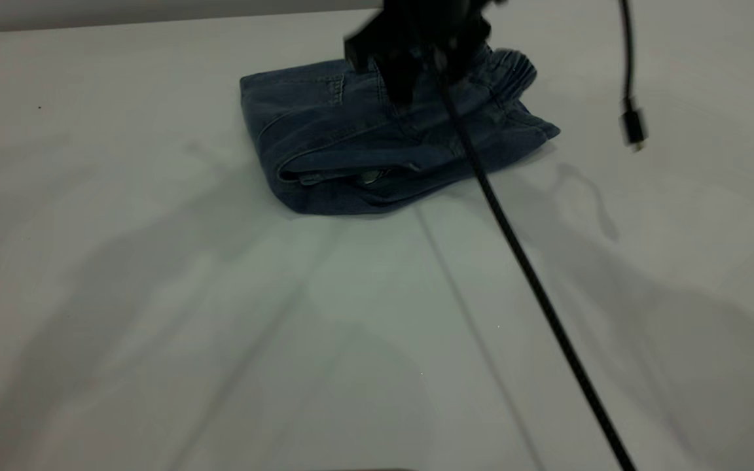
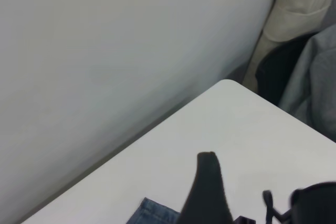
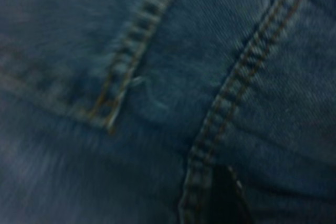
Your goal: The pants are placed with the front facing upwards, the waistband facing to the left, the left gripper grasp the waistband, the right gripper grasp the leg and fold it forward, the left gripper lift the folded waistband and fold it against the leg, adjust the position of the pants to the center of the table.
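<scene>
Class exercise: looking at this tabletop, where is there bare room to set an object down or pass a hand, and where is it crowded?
The table is bare across its whole near half and left side, in front of the folded pants. Right of the pants is a smaller free patch, bordered by a dangling cable plug. A braided cable slants across the near right. It is crowded over the pants' far edge, where a black gripper sits.

Table [image 1: 154,294] open; cable [image 1: 534,288] seemingly crosses pants' [image 1: 351,144] front.

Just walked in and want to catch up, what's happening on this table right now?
The pants lie folded into a compact bundle toward the far side of the table, waistband at the right end. The right gripper hangs right over the bundle, its braided cable trailing across the table. The right wrist view shows only denim up close.
</scene>
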Action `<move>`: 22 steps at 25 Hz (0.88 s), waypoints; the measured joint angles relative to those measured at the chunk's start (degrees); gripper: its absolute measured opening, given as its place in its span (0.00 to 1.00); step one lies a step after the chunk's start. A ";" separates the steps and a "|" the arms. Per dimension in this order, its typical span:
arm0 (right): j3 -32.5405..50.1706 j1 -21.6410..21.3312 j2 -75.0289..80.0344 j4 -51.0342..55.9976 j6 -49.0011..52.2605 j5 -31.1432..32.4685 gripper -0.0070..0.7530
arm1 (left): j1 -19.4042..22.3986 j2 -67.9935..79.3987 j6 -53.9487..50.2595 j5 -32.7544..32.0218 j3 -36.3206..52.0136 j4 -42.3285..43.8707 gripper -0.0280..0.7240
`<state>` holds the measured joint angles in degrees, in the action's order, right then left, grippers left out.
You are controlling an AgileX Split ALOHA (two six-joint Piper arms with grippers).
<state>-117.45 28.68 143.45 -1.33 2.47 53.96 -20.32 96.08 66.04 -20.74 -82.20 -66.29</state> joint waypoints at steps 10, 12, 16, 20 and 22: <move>-0.76 -0.17 2.70 2.33 6.18 6.34 0.50 | 0.00 -0.04 -0.17 -1.50 0.00 0.16 0.75; -0.76 -0.17 2.76 5.48 10.55 8.51 0.50 | 0.00 -0.04 -0.17 -1.78 0.00 0.16 0.75; -0.87 -0.17 3.20 13.46 18.41 11.26 0.50 | 0.00 -0.04 -0.17 -2.58 0.00 0.16 0.75; -0.92 -0.21 3.70 21.03 23.27 11.81 0.50 | 0.00 -0.04 -0.17 -3.29 0.00 0.21 0.75; -0.92 -0.21 3.72 21.50 22.57 12.14 0.50 | 0.00 -0.04 -0.17 -3.45 0.00 0.34 0.75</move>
<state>-118.37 28.47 147.17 20.17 25.04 66.11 -20.32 96.05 65.87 -24.20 -82.20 -65.95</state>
